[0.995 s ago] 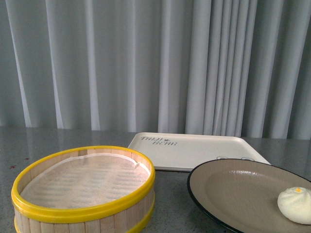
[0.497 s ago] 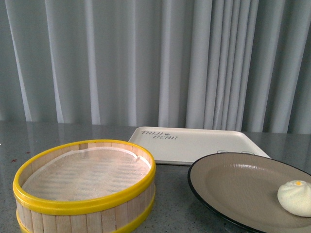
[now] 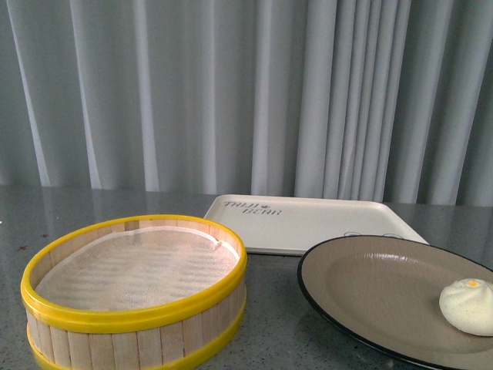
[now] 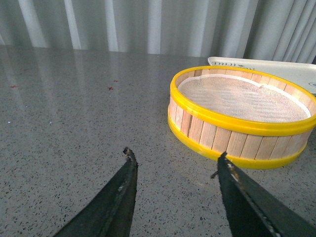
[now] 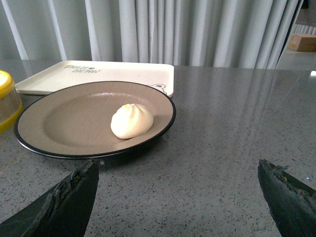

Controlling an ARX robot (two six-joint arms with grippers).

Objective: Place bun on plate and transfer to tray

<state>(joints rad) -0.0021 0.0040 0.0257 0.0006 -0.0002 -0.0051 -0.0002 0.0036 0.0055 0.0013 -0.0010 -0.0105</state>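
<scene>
One bun (image 3: 467, 305) on one plate (image 3: 370, 285), lower right; one tray (image 3: 308, 227), lettering unreadable; left gripper (image 4: 175, 158) and right gripper (image 5: 177, 170) both spread wide, empty.

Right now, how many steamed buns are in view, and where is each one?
1. The bun lies on the plate, toward its right side in the front view. The steamer basket shows only its liner, with no bun inside.
</scene>
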